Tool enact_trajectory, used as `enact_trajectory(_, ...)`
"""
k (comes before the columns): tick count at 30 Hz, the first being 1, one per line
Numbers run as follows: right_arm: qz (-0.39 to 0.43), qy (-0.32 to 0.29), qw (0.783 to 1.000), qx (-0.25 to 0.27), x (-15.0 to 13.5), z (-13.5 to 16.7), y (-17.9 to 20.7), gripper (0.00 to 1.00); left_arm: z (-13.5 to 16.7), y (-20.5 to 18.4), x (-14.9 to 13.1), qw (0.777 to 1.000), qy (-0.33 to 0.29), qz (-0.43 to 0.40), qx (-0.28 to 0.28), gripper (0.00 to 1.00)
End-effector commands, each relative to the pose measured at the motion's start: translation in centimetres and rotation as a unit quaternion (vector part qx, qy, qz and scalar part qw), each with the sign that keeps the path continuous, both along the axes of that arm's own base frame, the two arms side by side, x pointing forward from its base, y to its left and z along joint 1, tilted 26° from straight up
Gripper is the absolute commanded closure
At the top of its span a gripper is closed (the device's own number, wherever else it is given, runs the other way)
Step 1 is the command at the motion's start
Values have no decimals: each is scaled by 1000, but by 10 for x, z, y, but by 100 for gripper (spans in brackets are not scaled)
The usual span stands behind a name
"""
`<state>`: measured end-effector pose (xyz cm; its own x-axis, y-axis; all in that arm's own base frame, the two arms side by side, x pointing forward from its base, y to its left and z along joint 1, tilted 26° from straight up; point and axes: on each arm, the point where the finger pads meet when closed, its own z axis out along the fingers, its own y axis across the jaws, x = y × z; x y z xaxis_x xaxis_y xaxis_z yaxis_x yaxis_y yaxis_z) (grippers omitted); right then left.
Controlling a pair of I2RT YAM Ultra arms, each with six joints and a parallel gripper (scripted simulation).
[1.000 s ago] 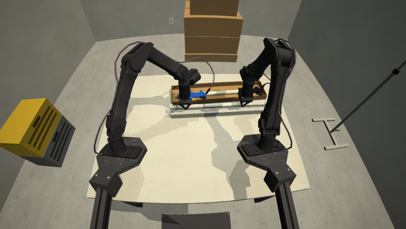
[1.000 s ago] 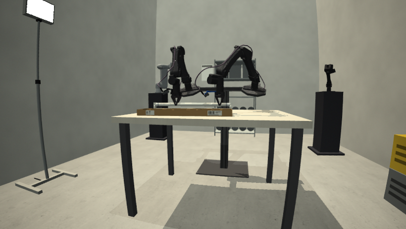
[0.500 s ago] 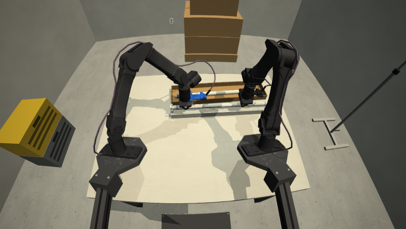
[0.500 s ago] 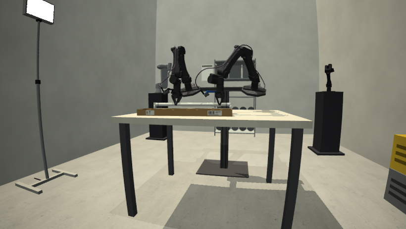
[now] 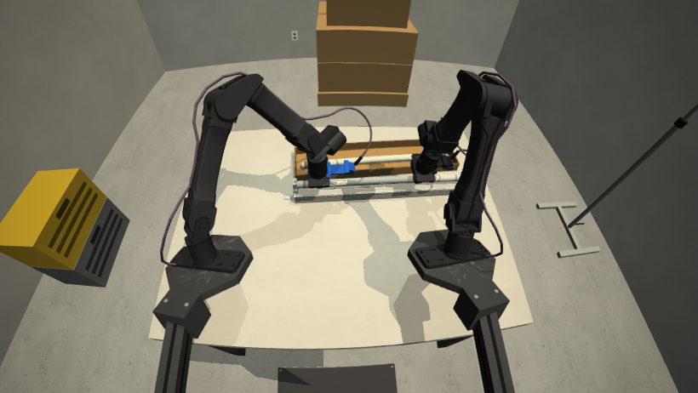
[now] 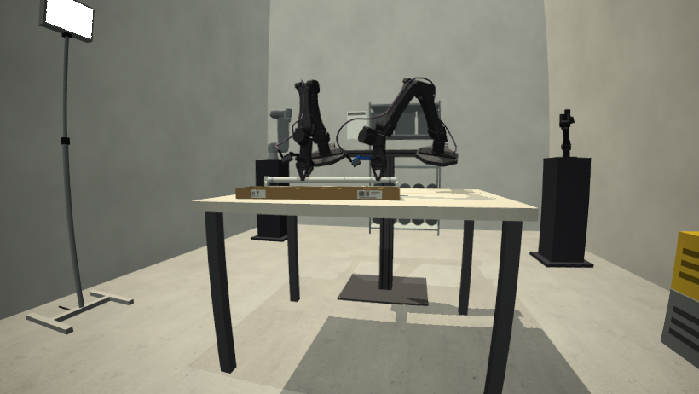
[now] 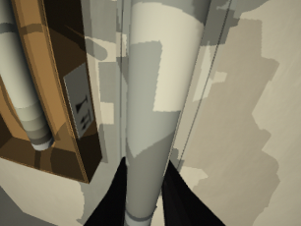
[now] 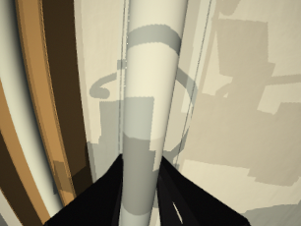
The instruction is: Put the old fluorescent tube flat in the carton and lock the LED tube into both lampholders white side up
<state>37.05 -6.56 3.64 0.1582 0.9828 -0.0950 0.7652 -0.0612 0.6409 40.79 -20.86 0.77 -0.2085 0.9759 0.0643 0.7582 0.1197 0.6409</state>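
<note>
You have both the left gripper (image 5: 318, 183) (image 6: 378, 176) (image 7: 145, 162) and the right gripper (image 5: 424, 179) (image 6: 303, 176) (image 8: 140, 160) closed on what is probably the LED tube (image 5: 371, 179) (image 6: 337, 179) (image 7: 162, 74) (image 8: 152, 74), its long axis running roughly along the light fixture (image 5: 351, 196) (image 7: 194, 93) (image 8: 189, 84) below it, beside the carton (image 5: 366, 144) (image 6: 317, 193) (image 7: 54, 49) (image 8: 64, 98).
</note>
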Motion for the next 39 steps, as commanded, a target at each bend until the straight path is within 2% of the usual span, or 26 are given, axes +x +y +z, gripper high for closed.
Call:
enact_trajectory(1,-9,-17,1000,-14,-9,5,-8,89,9,-6,-8,1000,-22,-16,9,89)
enact_trajectory(6,-7,-43,999,-19,-9,6,-8,89,10,-6,-8,999,-48,-17,14,89)
enact_trajectory(7,-8,-17,1000,-14,-18,-3,-7,89,4,-4,-15,999,-26,-21,19,89)
enact_trajectory(9,-8,-17,1000,-14,-18,-3,-7,89,4,-4,-15,999,-26,-21,19,89)
enact_trajectory(10,-6,-45,999,-19,-11,4,-7,89,7,-5,-11,998,-48,-19,19,89)
enact_trajectory(21,-5,-76,997,-25,-14,3,-8,89,8,-5,-13,996,-79,-22,29,89)
enact_trajectory(23,-5,-78,997,-26,-15,2,-9,89,7,-5,-14,996,-81,-23,31,89)
enact_trajectory(24,-6,-59,998,-23,-21,-5,-8,89,3,-3,-18,997,-70,-22,33,89)
enact_trajectory(30,-6,-82,996,-28,-17,0,-9,89,-10,-1,-19,996,-70,-26,50,89)
enact_trajectory(37,-7,-67,997,-26,-24,-9,-8,89,-12,0,-23,996,-68,-22,48,89)
enact_trajectory(38,-7,-65,998,-26,-24,-10,-8,89,-12,0,-23,996,-68,-22,48,51)
enact_trajectory(39,-7,-64,998,-26,-25,-10,-8,89,-12,0,-23,996,-68,-22,47,51)
